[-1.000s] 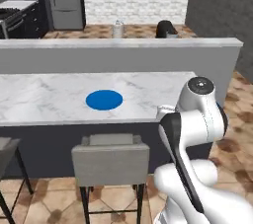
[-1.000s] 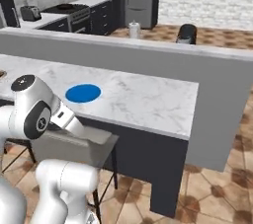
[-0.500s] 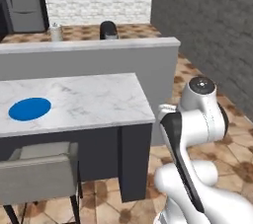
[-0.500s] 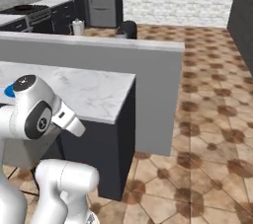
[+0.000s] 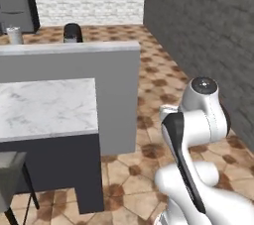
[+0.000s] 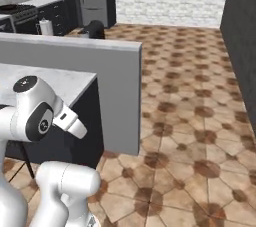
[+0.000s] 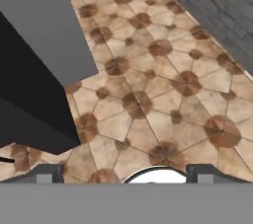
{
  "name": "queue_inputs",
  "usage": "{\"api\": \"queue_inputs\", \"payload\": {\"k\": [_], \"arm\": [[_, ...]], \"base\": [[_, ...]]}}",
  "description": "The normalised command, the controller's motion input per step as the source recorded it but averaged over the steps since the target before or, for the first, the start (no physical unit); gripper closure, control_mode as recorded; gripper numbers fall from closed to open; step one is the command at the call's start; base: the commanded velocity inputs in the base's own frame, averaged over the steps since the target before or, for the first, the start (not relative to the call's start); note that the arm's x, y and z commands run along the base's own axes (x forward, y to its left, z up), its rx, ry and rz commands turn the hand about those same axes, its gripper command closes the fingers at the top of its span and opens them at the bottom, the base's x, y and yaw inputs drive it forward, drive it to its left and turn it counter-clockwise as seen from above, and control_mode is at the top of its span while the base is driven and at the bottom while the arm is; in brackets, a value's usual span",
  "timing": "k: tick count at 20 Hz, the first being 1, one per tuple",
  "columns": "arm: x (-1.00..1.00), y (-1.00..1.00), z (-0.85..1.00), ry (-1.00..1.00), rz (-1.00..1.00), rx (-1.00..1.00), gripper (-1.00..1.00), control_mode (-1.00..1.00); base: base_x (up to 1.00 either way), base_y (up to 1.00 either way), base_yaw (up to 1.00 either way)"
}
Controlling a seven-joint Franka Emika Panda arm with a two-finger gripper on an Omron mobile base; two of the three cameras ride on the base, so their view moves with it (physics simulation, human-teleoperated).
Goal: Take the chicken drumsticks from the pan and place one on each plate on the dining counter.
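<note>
Gripper point(image 7: 126, 174): bottom edge of hand view, fingertips wide apart, nothing between them, aimed at tiled floor point(image 7: 163, 80).
Dining counter point(image 5: 44, 107): left of left base view, marble end bare.
Risk: base clipping the grey ledge point(image 6: 75, 53) corner.

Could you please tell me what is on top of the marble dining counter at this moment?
The part of the dining counter that shows is bare marble, with no plate or chicken on it. Its left stretch runs out of frame, so anything there cannot be seen. The grey ledge rises behind it.
</note>
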Motion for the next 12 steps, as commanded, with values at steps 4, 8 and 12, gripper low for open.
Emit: {"api": "queue_inputs", "payload": {"k": [4, 8, 12], "arm": [[0.0, 0.0, 0.0, 0.0, 0.0, 0.0, -1.0, 1.0], [0.0, 0.0, 0.0, 0.0, 0.0, 0.0, -1.0, 1.0], [0.0, 0.0, 0.0, 0.0, 0.0, 0.0, -1.0, 1.0]], "base": [[0.67, -1.0, 0.24], [0.78, -1.0, 0.34], [0.73, -1.0, 0.36]]}}
